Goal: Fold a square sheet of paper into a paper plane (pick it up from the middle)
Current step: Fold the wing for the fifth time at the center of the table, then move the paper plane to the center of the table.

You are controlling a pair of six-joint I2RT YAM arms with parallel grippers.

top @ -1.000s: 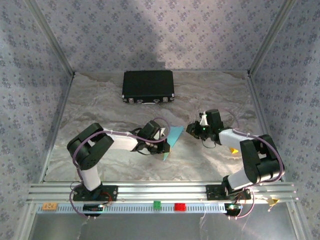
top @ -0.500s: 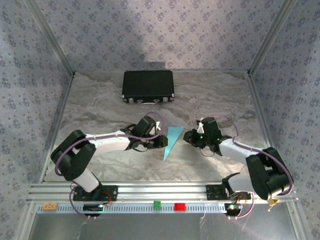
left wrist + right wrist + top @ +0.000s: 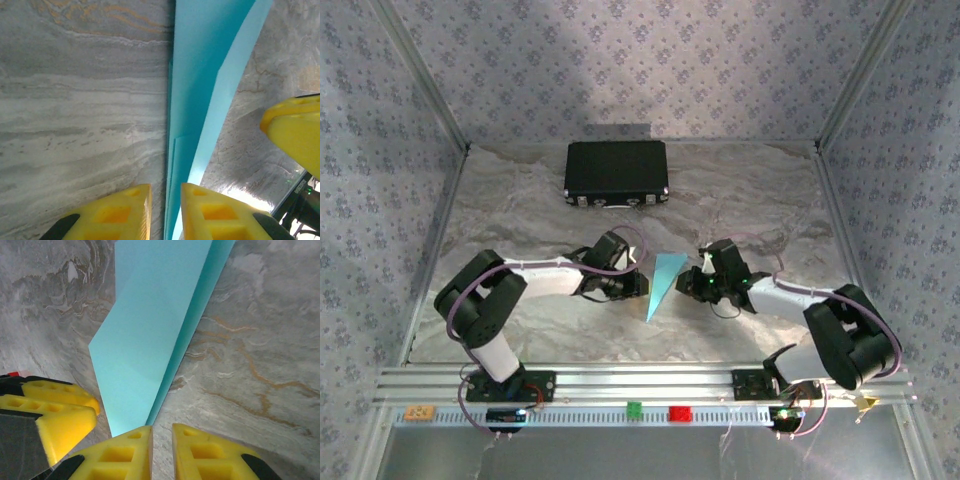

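Observation:
The square sheet of paper (image 3: 665, 276) is folded into a slim light-blue triangle on the marble table, its sharp tip toward the arms. My left gripper (image 3: 642, 284) sits at its left side. In the left wrist view the paper (image 3: 205, 75) runs into the narrow gap of the left gripper (image 3: 166, 192), against the right finger (image 3: 210, 210), with a sliver of table showing by the other finger. My right gripper (image 3: 687, 287) is at the paper's right side. Its jaws (image 3: 162, 432) stand slightly apart over bare table, and the paper (image 3: 150, 340) ends just ahead of its left finger.
A black case (image 3: 616, 172) lies at the back of the table. A green block (image 3: 634, 408) and a red block (image 3: 678, 412) sit on the front rail. Patterned walls close in both sides and the back.
The right gripper has come down and left to the paper's right edge. The left jaws have loosened from a tight pinch on the paper, and the left arm has shifted.

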